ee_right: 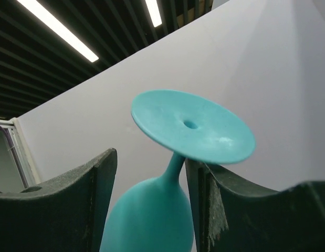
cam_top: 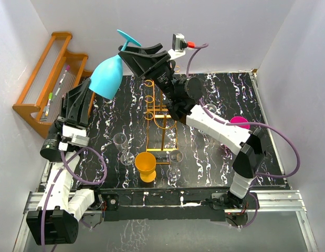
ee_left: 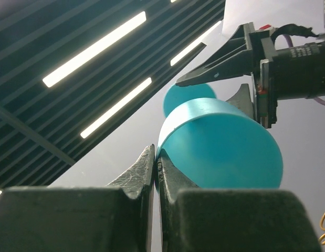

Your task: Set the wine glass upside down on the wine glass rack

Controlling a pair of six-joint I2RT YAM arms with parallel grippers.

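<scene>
Around wine glass (ee_right: 194, 128), half-open right gripper (ee_right: 151, 160)

There are two robot arms, the left arm (cam_top: 62, 184) and the right arm (cam_top: 217, 128), and one marbled black table (cam_top: 230, 89). There is one teal wine glass (cam_top: 106, 77) and one golden wire rack (cam_top: 158, 116). There is one orange goblet (cam_top: 145, 164) and two clear stemmed glasses, one clear glass (cam_top: 120, 140) to the left of the goblet and another clear glass (cam_top: 175, 156) to its right. A further clear shape beside the right arm may be a third, but this cannot be told. There is one pink object (cam_top: 239, 122), partly hidden. There is one wooden stepped shelf (cam_top: 41, 73), which carries two pens, a pink-tipped pen (cam_top: 61, 81) and a green-tipped pen (cam_top: 49, 102).
</scene>
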